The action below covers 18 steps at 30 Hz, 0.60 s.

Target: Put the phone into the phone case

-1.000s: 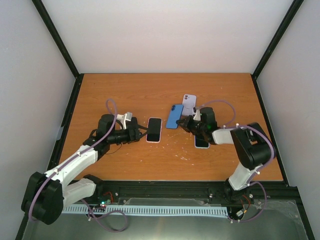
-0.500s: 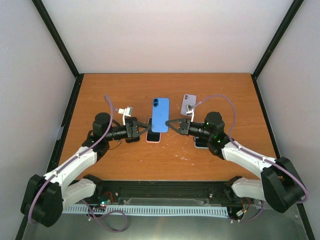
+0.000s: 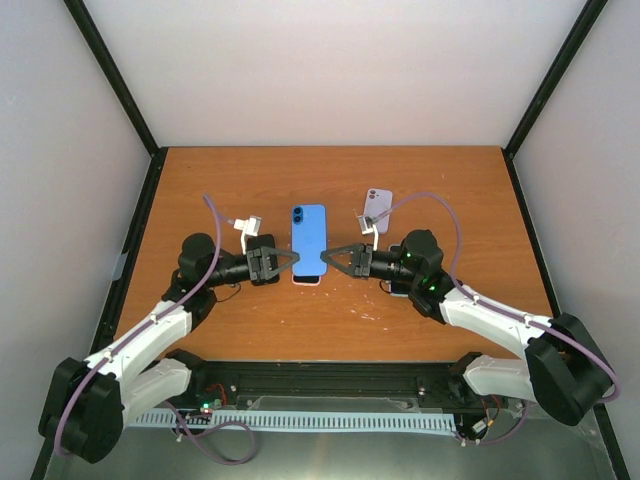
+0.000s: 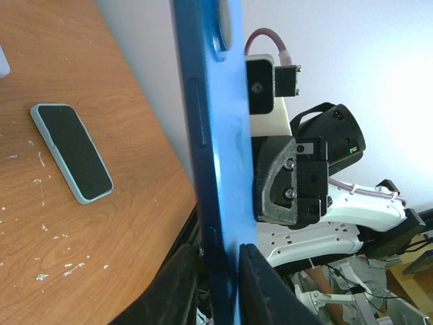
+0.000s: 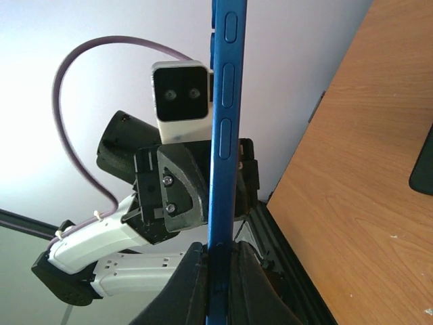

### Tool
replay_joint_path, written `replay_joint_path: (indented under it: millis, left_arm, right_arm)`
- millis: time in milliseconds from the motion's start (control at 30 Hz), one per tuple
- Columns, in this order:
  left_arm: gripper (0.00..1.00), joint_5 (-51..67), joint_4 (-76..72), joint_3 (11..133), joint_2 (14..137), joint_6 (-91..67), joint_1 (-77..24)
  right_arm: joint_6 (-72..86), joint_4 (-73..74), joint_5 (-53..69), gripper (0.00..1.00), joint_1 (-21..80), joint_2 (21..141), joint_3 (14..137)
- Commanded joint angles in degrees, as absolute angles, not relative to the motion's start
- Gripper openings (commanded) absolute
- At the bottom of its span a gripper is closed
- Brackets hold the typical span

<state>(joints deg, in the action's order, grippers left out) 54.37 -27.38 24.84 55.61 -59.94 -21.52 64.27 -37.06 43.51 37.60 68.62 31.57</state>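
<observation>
arms (image 3: 150, 330): white links, black joints | cables (image 5: 115, 42): purple | left gripper (image 3: 293, 258): black, screwed

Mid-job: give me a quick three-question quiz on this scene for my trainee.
1. True or false: the blue phone lies flat on the table.
2. Whose jaws pinch it? A: left gripper only. B: right gripper only. C: both.
3. Fill in: on the table beneath it lies a ___.
Key: 1 false, it is held off the table; 2 C; 3 phone.
</observation>
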Motion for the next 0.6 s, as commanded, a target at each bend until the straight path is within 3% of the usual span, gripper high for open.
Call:
replay_joint_path:
  millis: [0, 200, 300, 567]
  left_arm:
    - [0.14, 54.32, -30.39, 24.64, 54.48, -59.83, -21.26]
    - [0.01, 52.49, -25.06, 26.14, 53.45, -55.65, -21.19]
    - [0.0, 52.08, -24.49, 26.28, 53.4, -54.84, -21.23]
    - [0.0, 43.49, -7.92, 30.77, 51.8, -46.14, -21.18]
  right_arm:
    - [62.8, -38.85, 42.3, 0.04, 38.13, 68.08, 32.41]
    - [57.89, -29.92, 39.14, 0.19, 38.14, 66.9, 34.49]
    - [56.12, -26.99, 38.06, 0.27, 38.14, 66.43, 35.21]
    - [49.76, -10.85, 28.39, 0.68, 35.93, 63.4, 38.42]
